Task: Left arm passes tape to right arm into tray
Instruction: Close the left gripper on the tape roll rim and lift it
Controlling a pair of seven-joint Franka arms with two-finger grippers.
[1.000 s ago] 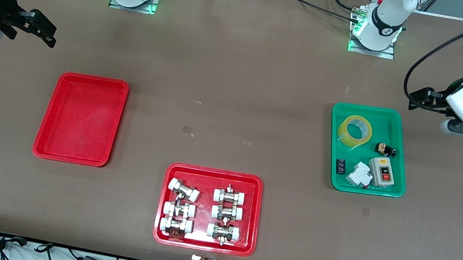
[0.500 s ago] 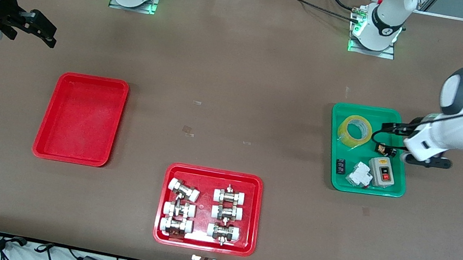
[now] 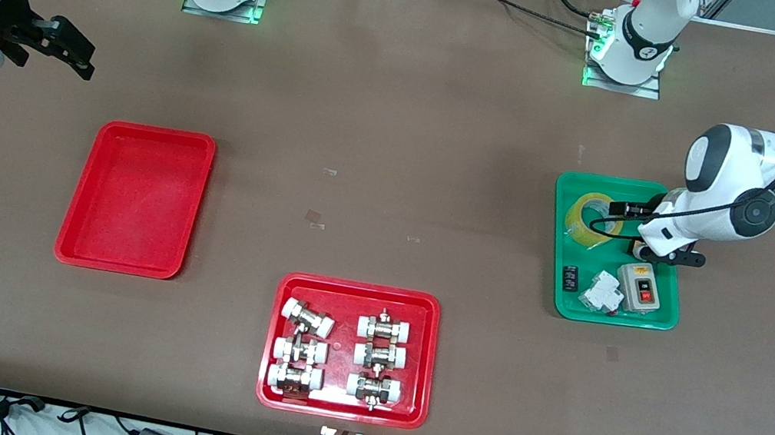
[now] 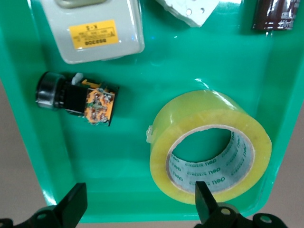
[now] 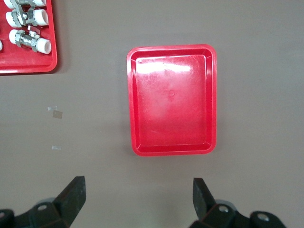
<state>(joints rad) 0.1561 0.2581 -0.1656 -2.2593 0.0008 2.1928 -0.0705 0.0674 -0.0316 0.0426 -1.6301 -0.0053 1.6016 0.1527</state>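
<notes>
The left arm (image 3: 728, 205) hides part of the green tray (image 3: 553, 275).

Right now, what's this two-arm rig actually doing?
The left gripper hangs open over the green plastic tray, lined up on the translucent yellow packing tape roll, which lies untouched in that tray beside a grey switch box and other small electrical parts. The right gripper waits open above the table near the plain red rectangular tray, which holds nothing. No handover yet.

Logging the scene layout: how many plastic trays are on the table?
3. Plain red rectangular tray at the right arm's end; red tray of metal fittings nearest the front camera; green tray under the left gripper.
</notes>
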